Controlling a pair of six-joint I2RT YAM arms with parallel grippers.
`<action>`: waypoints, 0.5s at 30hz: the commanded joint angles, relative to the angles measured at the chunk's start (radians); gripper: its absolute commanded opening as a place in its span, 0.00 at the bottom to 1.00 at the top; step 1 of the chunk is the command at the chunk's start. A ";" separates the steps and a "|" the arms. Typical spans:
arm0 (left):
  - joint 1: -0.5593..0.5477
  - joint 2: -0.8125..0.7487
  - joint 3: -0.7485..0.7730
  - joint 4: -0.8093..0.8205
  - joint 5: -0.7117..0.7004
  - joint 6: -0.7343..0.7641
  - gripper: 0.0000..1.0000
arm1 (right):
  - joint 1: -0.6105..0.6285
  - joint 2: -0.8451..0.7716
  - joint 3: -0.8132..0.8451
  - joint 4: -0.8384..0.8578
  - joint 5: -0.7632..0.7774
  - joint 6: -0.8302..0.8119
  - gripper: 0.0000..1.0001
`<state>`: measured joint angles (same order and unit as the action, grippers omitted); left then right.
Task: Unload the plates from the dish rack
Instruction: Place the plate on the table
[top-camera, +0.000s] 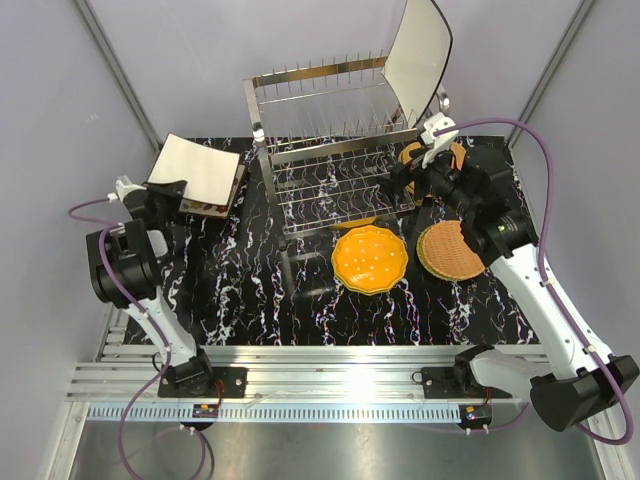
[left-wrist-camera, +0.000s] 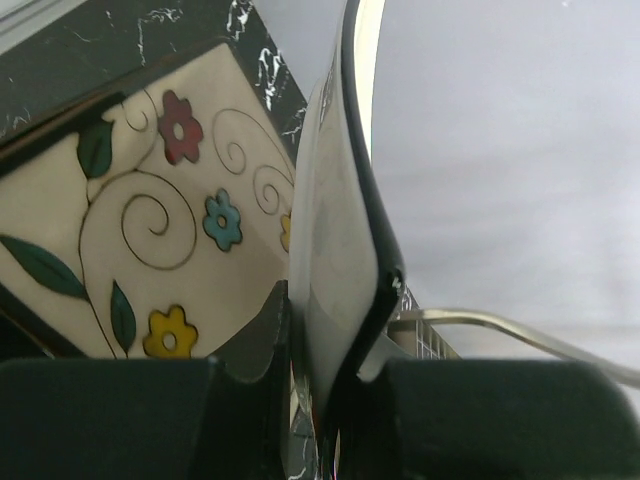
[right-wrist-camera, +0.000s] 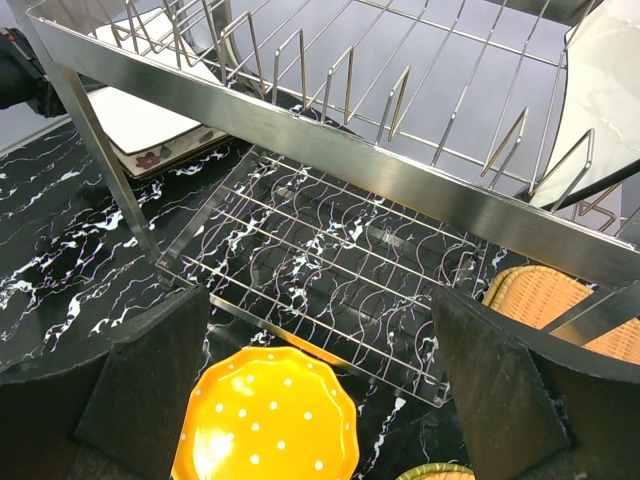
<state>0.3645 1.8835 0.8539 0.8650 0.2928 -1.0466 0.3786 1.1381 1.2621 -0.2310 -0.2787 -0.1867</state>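
Note:
The steel dish rack (top-camera: 330, 150) stands at the back middle. One square cream plate (top-camera: 418, 55) stands upright at its right end, also seen in the right wrist view (right-wrist-camera: 600, 90). My left gripper (top-camera: 168, 190) is shut on the edge of another square cream plate (top-camera: 195, 165), its dark rim pinched between the fingers (left-wrist-camera: 340, 250). That plate tilts over a flowered square plate (left-wrist-camera: 150, 230) lying on the table. My right gripper (top-camera: 405, 180) stands open (right-wrist-camera: 320, 370) in front of the rack's lower tier (right-wrist-camera: 330, 260), above an orange scalloped plate (right-wrist-camera: 265, 420).
The orange scalloped plate (top-camera: 370, 258) and a tan woven plate (top-camera: 450, 250) lie on the black marbled table in front of the rack. Another tan woven plate (top-camera: 432, 155) lies right of the rack behind my right wrist. Grey walls close in on both sides.

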 joint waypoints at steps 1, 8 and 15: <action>0.010 0.000 0.134 0.187 0.089 -0.047 0.00 | -0.009 -0.014 0.010 0.010 -0.002 -0.007 1.00; 0.017 0.077 0.214 0.100 0.170 -0.026 0.00 | -0.012 -0.001 0.016 0.015 -0.001 -0.013 1.00; 0.020 0.118 0.232 0.065 0.181 -0.012 0.00 | -0.012 0.009 0.019 0.016 -0.001 -0.013 1.00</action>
<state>0.3759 2.0266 1.0073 0.7486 0.4194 -1.0386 0.3763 1.1458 1.2621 -0.2310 -0.2783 -0.1871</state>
